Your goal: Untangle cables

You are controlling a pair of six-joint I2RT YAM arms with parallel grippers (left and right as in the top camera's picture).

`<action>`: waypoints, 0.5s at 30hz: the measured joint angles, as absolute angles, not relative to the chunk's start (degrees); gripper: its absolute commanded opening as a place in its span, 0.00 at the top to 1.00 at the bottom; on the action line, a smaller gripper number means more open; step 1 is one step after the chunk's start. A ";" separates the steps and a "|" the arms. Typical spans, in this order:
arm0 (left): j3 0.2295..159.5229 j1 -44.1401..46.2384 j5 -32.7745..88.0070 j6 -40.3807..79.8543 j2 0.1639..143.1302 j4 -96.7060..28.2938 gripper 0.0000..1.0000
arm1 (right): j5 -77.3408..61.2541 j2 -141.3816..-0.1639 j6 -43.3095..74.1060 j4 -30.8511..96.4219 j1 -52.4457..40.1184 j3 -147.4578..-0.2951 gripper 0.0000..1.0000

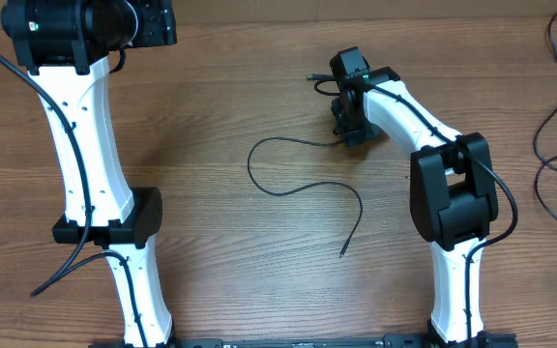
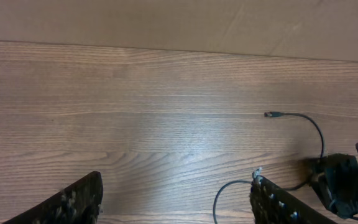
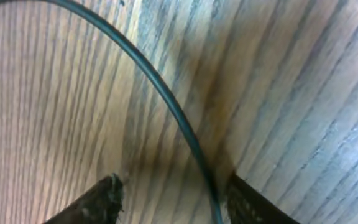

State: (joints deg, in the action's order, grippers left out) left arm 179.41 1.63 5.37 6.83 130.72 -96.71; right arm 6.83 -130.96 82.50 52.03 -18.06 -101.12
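— So where does the thin black flexible cable (image 1: 293, 189) lie?
— Loose on the brown wood-grain table (image 1: 211, 116), about the middle. One small plug end (image 1: 311, 76) points left at the far side. From there the cord runs under the right gripper (image 1: 348, 126) and swings out left in an open loop. It then curves back right and ends in the other plug (image 1: 342, 253), nearer the arm bases.
— And the right gripper's jaws?
— Parted, low over the wood. In the wrist view the cord passes between the two dark fingers (image 3: 98, 200), closer to the right-hand one, and neither visibly pinches it.
— The left gripper (image 2: 176, 186)?
— Wide, holding nothing, over the far left of the table. Its camera sees the far plug, with the right gripper off to the right.
— Any more cords?
— Yes, further thin black cords (image 1: 549, 106) trail along the right edge of the table, well apart from both grippers. I cannot tell how many there are.
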 measured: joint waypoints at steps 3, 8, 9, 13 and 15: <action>179.41 1.76 5.37 6.83 130.72 -96.73 0.25 | 6.85 -130.50 82.52 50.76 -18.06 -100.05 0.44; 179.41 1.89 5.37 6.83 130.72 -96.73 0.24 | 6.92 -129.12 82.50 48.07 -18.06 -97.19 0.45; 179.41 1.89 5.37 6.83 130.72 -96.73 0.24 | 6.94 -128.81 82.54 47.48 -18.09 -96.55 0.53; 179.41 1.89 5.37 6.83 130.72 -96.71 0.25 | 7.05 -127.96 82.48 46.15 -18.09 -93.95 0.96; 179.41 1.89 5.37 6.83 130.72 -96.73 0.24 | 7.14 -127.52 82.70 46.44 -18.09 -92.66 0.96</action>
